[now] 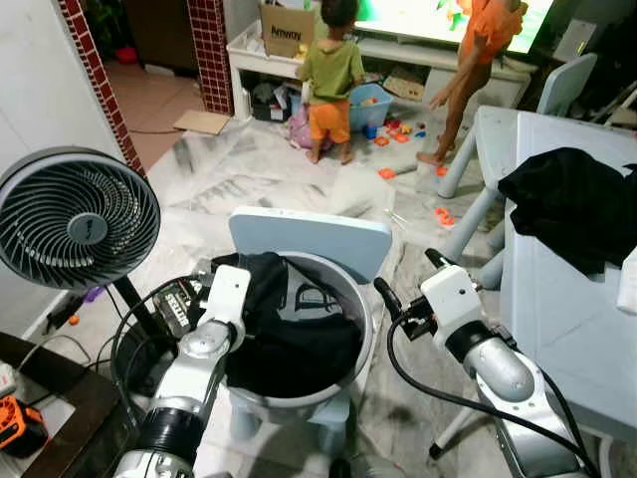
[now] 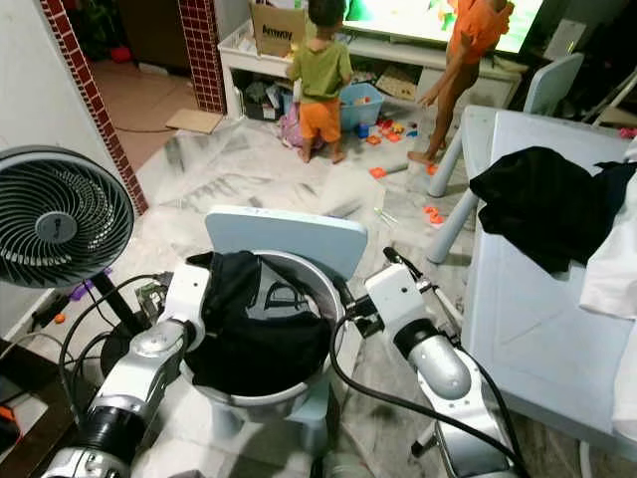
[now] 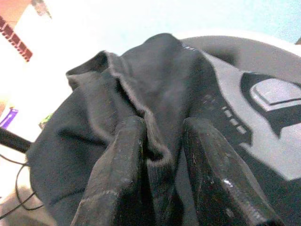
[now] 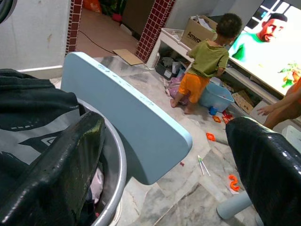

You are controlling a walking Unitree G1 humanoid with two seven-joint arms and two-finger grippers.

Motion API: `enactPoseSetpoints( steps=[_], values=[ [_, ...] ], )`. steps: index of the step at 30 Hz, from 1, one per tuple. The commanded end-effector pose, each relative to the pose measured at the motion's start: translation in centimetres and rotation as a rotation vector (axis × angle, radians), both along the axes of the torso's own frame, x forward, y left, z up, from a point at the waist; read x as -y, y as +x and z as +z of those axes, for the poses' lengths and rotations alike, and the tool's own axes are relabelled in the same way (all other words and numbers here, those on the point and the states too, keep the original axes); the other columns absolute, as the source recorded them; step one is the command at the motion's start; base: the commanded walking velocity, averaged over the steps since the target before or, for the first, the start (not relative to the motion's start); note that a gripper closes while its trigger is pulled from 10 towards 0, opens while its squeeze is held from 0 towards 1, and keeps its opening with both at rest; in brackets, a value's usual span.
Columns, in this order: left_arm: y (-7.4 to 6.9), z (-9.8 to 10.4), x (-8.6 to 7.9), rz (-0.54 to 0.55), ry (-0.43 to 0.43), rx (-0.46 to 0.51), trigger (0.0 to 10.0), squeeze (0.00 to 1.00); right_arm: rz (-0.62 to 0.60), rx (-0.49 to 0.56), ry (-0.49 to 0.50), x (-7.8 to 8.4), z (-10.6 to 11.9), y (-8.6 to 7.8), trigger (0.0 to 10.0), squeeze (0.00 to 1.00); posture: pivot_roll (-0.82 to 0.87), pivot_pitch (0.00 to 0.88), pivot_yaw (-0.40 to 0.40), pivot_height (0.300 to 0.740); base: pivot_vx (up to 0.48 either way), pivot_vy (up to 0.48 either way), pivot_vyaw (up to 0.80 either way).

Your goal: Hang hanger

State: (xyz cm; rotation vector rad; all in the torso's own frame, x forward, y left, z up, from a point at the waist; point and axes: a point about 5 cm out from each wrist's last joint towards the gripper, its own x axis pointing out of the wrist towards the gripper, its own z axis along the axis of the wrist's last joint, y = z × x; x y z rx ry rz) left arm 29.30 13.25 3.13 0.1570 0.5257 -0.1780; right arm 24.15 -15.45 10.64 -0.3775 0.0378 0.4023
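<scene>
Nearest to you, two black fingers (image 3: 127,174) of the left gripper (image 3: 162,160) pinch a fold of the black garment with a grey printed panel (image 1: 289,329), so that hand is clenched on cloth. No hanger is visible anywhere in these pictures; I judge this grasp is meant to lift the garment out first. It lies heaped in a round silver metal basin (image 1: 366,334), which sits on the seat of a small pale blue plastic chair (image 1: 314,239), presumably to keep the laundry at reach height.

Your right gripper (image 1: 403,284) hovers just beside the basin's rim, its fingers spread wide and holding nothing, likely waiting to take a second corner.

Further out, a second black garment (image 1: 577,204) lies on the pale blue table (image 1: 557,319) to your right, and a grey pedestal fan (image 1: 75,219) stands to your left. Two children (image 1: 333,75) play among scattered toys well beyond the chair; mind them.
</scene>
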Motion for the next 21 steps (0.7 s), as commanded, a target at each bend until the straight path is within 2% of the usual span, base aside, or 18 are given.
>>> enactPoseSetpoints(
  steps=[1,2,3,4,5,6,7,8,11,13,14,16,19,20,21],
  values=[
    [0.1,-0.1,0.2,-0.006,0.000,-0.002,10.0,0.00,0.006,-0.005,-0.014,0.0,-0.1,0.2,10.0,0.00,-0.11,0.000,-0.054,0.740,0.000,0.000,0.00],
    [0.2,-0.1,0.3,-0.002,-0.012,-0.007,10.0,0.00,0.005,-0.005,-0.014,0.1,-0.1,0.2,10.0,0.00,-0.11,0.000,-0.054,0.740,0.000,0.000,0.00],
    [0.2,-0.1,0.4,0.004,-0.030,-0.012,8.1,0.00,0.005,-0.005,-0.015,0.1,-0.1,0.2,10.0,0.00,-0.11,0.000,-0.054,0.740,0.000,0.000,0.00],
    [0.2,-0.2,0.5,0.022,-0.060,-0.027,2.2,0.00,0.003,-0.006,-0.016,0.2,-0.2,0.1,10.0,0.00,-0.11,0.000,-0.052,0.740,0.000,0.000,0.00],
    [0.2,-0.2,0.5,0.027,-0.074,-0.034,1.9,0.00,0.003,-0.007,-0.016,0.2,-0.2,0.1,10.0,0.00,-0.11,0.000,-0.052,0.740,0.000,0.000,0.00],
    [0.2,-0.2,0.6,0.029,-0.082,-0.037,3.5,0.00,0.002,-0.007,-0.016,0.2,-0.2,0.1,10.0,0.00,-0.11,0.000,-0.052,0.740,0.000,0.000,0.00],
    [0.2,-0.1,0.6,0.030,-0.082,-0.033,5.8,0.00,0.002,-0.008,-0.016,0.2,-0.2,0.1,10.0,0.00,-0.11,0.000,-0.050,0.740,0.000,0.000,0.00],
    [0.1,0.0,0.7,0.031,-0.089,-0.024,10.0,0.00,0.002,-0.009,-0.016,0.2,-0.2,0.0,10.0,0.00,-0.11,0.000,-0.050,0.740,0.000,0.000,0.00],
    [0.0,0.7,0.5,0.053,-0.094,0.036,10.0,0.00,0.004,-0.011,-0.015,0.2,-0.3,-0.1,10.0,0.00,-0.11,0.000,-0.052,0.740,0.000,0.000,0.00],
    [-0.1,1.5,0.1,0.069,-0.064,0.111,10.0,0.00,0.007,-0.011,-0.013,0.0,-0.3,0.0,10.0,0.00,-0.10,0.000,-0.054,0.740,0.000,0.000,0.00],
    [-0.1,1.5,0.1,0.069,-0.064,0.111,10.0,0.00,0.007,-0.011,-0.013,0.0,-0.3,0.0,10.0,0.00,-0.10,0.000,-0.054,0.740,0.000,0.000,0.00],
    [-0.4,2.2,-0.7,0.110,-0.040,0.172,10.0,0.00,0.010,-0.009,-0.010,-0.1,-0.3,0.1,10.0,0.00,-0.10,0.000,-0.054,0.740,0.000,0.000,0.00],
    [-1.2,2.3,-1.4,0.144,-0.027,0.180,10.0,0.00,0.012,-0.009,-0.008,-0.2,-0.3,0.1,10.0,0.00,-0.09,0.000,-0.056,0.740,0.000,0.000,0.00],
    [-2.0,2.0,-1.6,0.146,-0.019,0.153,10.0,0.00,0.015,-0.009,-0.007,-0.2,-0.3,0.2,10.0,0.00,-0.08,0.000,-0.056,0.740,0.000,0.000,0.00],
    [-2.0,2.0,-1.6,0.146,-0.019,0.153,10.0,0.00,0.015,-0.009,-0.007,-0.2,-0.3,0.2,10.0,0.00,-0.08,0.000,-0.056,0.740,0.000,0.000,0.00]
  ],
)
